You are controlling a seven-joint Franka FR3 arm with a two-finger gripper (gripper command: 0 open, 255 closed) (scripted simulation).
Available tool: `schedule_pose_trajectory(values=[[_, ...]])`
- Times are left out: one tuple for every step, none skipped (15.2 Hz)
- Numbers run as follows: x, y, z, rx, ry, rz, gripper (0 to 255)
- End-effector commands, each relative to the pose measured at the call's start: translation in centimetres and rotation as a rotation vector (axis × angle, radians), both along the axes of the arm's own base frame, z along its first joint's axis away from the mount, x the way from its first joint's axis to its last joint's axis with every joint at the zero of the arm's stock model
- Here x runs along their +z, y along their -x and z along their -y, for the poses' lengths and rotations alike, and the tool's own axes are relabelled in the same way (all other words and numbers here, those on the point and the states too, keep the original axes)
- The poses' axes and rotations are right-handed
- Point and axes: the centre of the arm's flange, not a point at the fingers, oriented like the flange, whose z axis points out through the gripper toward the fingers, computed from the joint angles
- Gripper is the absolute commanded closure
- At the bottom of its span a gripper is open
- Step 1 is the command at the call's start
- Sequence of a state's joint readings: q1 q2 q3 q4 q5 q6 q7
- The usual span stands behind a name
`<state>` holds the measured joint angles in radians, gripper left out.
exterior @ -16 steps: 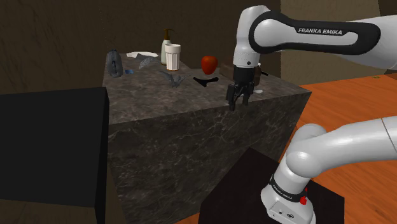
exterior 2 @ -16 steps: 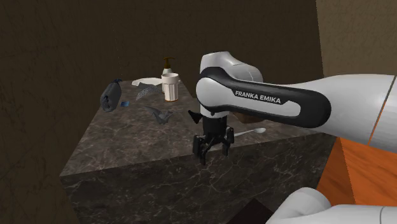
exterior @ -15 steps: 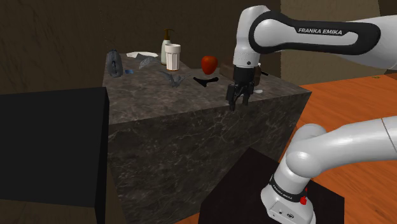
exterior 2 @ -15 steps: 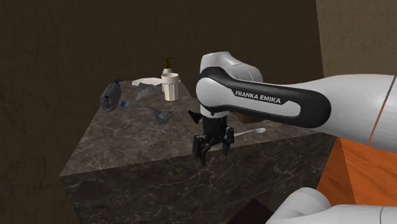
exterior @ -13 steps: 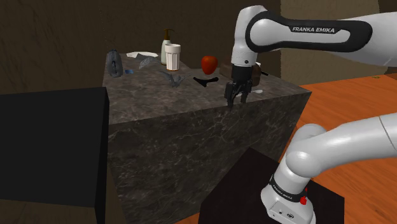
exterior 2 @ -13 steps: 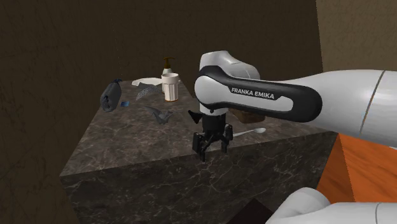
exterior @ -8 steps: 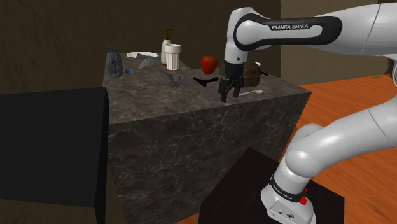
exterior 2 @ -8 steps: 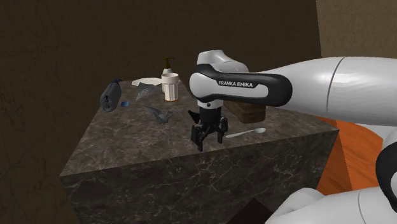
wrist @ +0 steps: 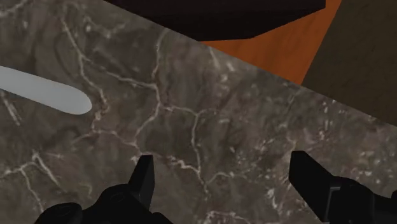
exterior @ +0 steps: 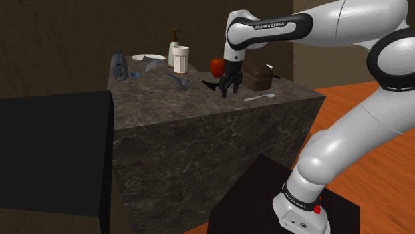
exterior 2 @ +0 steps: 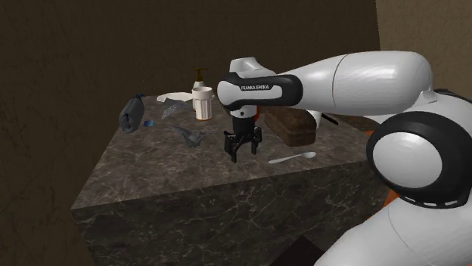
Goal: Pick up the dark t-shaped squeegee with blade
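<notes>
- Plainly, the jaws stand spread. In the wrist view the two black fingers (wrist: 144, 178) are well apart, with only the dark veined table (wrist: 210, 121) between them and nothing pinched.
- The dark squeegee (exterior: 210, 84) lies on the table in the upper middle of the shoulder view, just left of the jaws and below a red apple (exterior: 217, 65).
- Only one dark end of it shows there. The rest sits behind the jaws, so its T shape and blade cannot be made out, nor whether the jaws touch it.
- In the second exterior view the jaws hang low over the table at mid-frame, and the wrist above them covers much of that spot.
- A white spoon (exterior: 259, 97) lies right of the jaws in the shoulder view, near the table's front edge.
- In the wrist view a pale rounded strip (wrist: 44, 92) lies on the table off to one finger's side, cut off by the frame edge.
- A brown box (exterior 2: 293, 127) stands right of the jaws in the second exterior view, its far end hidden by the white arm.
- Toward the upper left of the shoulder view stand a cream cup (exterior: 180, 58) and a pump bottle (exterior: 175, 38) half hidden behind it.
- Further left are a white plate (exterior: 147, 57) and a dark pouch-like thing (exterior: 119, 65).
- A small grey thing (exterior: 179, 81) near the squeegee is too small to name.
</notes>
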<state>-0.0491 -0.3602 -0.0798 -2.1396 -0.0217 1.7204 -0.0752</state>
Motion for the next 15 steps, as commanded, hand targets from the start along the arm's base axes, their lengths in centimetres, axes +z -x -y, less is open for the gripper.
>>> schedule_pose_trajectory(values=[[-0.1, -2.1, 1.3, 0.013, 0.006, 0.006, 0], [-0.2, -3.2, 1.9, 0.018, 0.009, 0.009, 0], [-0.2, -4.3, 2.5, 0.024, 0.011, 0.012, 0], [-0.2, -5.4, 3.1, 0.03, 0.014, 0.016, 0], [-0.2, -6.6, 3.7, 0.036, 0.017, 0.019, 0], [-0.2, -7.7, 4.3, 0.042, 0.019, 0.022, 0], [-0.2, -8.8, 4.9, 0.048, 0.022, 0.025, 0], [-0.1, -9.9, 5.5, 0.054, 0.024, 0.028, 0], [-0.1, -11.0, 6.0, 0.06, 0.027, 0.031, 0], [-0.1, -12.2, 6.6, 0.066, 0.03, 0.034, 0], [-0.1, -13.3, 7.1, 0.071, 0.032, 0.037, 0], [0.0, -14.4, 7.7, 0.077, 0.035, 0.04, 0], [0.0, -15.6, 8.2, 0.083, 0.037, 0.043, 0], [0.1, -16.7, 8.7, 0.089, 0.04, 0.046, 0], [0.1, -17.8, 9.2, 0.095, 0.043, 0.049, 0]])
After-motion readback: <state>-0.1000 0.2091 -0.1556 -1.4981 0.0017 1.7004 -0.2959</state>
